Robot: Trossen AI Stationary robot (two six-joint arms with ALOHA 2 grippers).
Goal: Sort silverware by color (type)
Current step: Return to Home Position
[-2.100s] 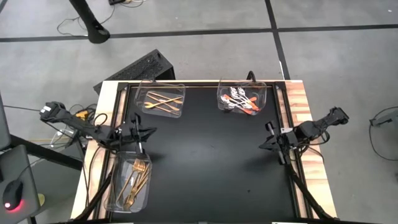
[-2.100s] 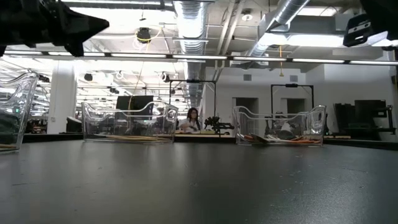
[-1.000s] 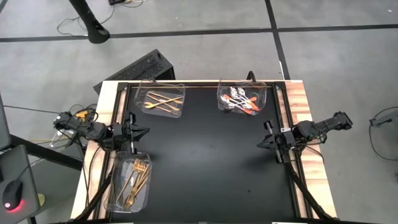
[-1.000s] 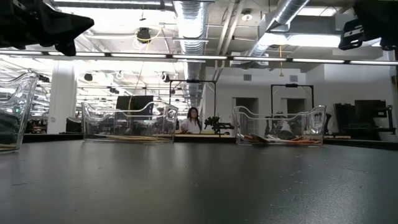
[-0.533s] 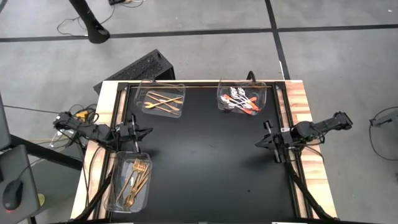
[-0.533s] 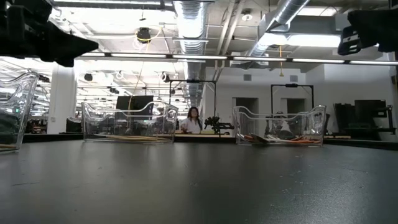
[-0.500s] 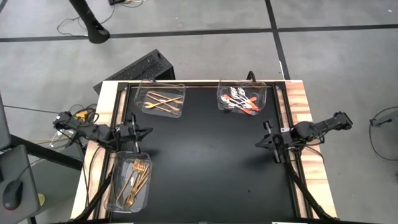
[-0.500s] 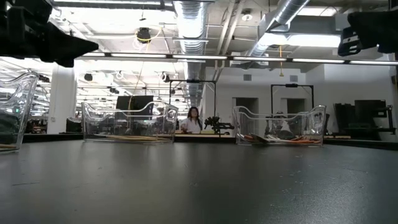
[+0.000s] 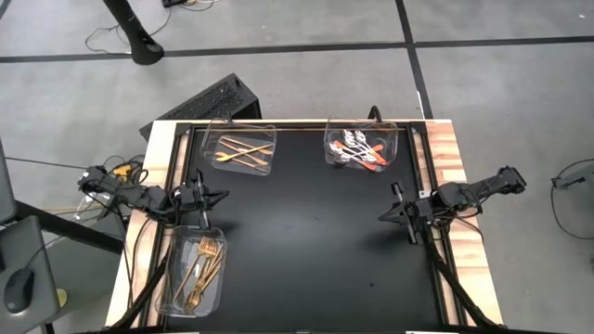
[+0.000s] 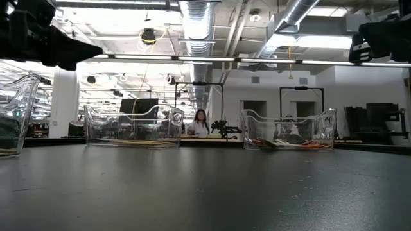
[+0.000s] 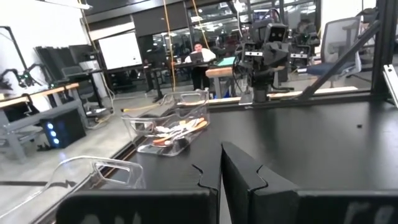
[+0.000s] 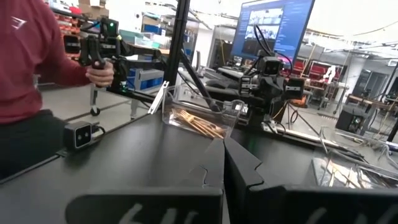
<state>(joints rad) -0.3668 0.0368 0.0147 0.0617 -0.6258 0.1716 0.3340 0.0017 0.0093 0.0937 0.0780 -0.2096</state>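
I see the slim gold knives [image 9: 243, 151] lying in a clear plastic rectangular tray [image 9: 261, 131] at the upper left of the high view. The silver-headed spoons with orange-red handles [image 9: 360, 153] are in a matching tray [image 9: 393, 135] at the upper right, and the gold forks [image 9: 204, 267] in a third tray [image 9: 172, 278] at the lower left. My left gripper [image 9: 219, 196] hangs over the black tabletop [image 9: 306, 250] between the two left-hand trays, fingers pressed together. My right gripper [image 9: 382, 216] hangs near the right edge, likewise pressed together.
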